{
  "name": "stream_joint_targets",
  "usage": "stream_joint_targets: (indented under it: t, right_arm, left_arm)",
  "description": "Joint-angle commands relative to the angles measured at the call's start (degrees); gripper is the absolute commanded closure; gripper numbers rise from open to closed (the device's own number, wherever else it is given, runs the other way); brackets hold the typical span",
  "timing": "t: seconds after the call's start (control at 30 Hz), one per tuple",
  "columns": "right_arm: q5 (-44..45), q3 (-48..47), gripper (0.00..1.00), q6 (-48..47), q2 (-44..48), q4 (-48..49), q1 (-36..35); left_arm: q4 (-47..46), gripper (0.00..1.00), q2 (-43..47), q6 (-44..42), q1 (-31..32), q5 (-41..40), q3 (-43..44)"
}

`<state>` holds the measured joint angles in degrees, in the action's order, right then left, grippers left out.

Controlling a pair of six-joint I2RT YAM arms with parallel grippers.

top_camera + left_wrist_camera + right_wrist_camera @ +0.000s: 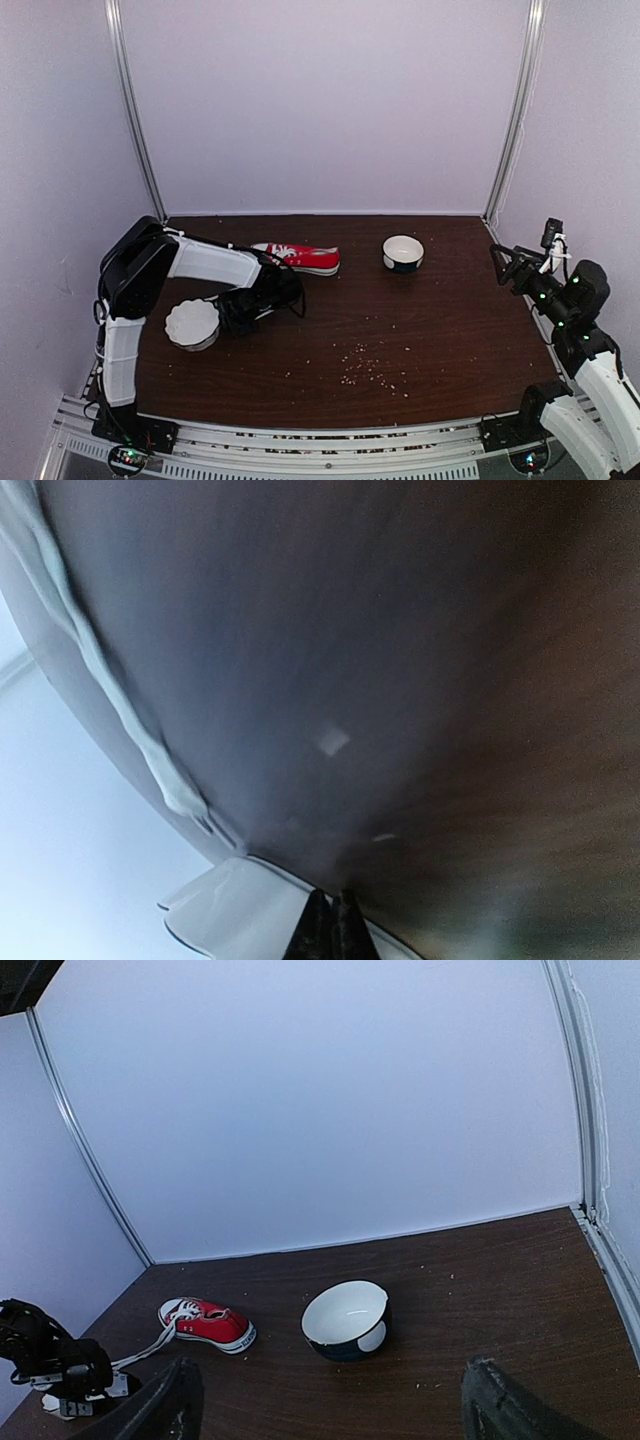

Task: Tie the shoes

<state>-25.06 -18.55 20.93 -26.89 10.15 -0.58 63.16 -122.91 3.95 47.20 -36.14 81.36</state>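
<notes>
Left gripper is sitting pinched fully shut, low over the brown table right beside the scalloped white bowl, and I can't see anything between its fingers. The right gripper is hanging wide open and holding nothing, off by the table's right edge. The red sneaker is resting on its sole toward the back left, well apart from the dark bowl on its right, and its white laces are trailing toward the left gripper, though I can't tell if they're touching it.
</notes>
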Motion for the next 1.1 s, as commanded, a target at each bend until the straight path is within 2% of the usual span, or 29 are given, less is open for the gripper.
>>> stream_joint_targets:
  t: [0.0,0.23,0.33,0.67,0.77,1.07]
  right_arm:
    - [-0.31,-1.75,0.10,-0.54,0.57,3.00,-0.30]
    - [-1.25,-2.31,0.10,-0.62,2.25,3.07,-0.30]
    - [-1.20,-2.24,0.09,-0.78,4.06,2.50,-0.30]
    - [1.47,-2.38,0.07,-1.55,10.08,-0.19,-0.30]
    - [1.64,-2.53,0.07,-1.69,10.74,-0.65,-0.25]
    - [2.38,-2.90,0.06,-1.88,12.26,-1.60,-0.30]
  left_arm:
    - [2.85,1.00,-0.96,3.66,-3.25,6.97,-6.72]
    - [4.11,1.00,3.10,4.87,-8.63,7.55,-12.72]
    - [3.75,1.00,6.49,5.78,-12.17,7.21,-13.56]
    - [1.65,1.00,11.35,5.67,-18.23,6.37,-15.37]
    - [1.50,1.00,11.68,6.43,-21.65,5.05,-15.73]
    - [1.10,1.00,12.04,6.64,-25.33,2.47,-16.19]
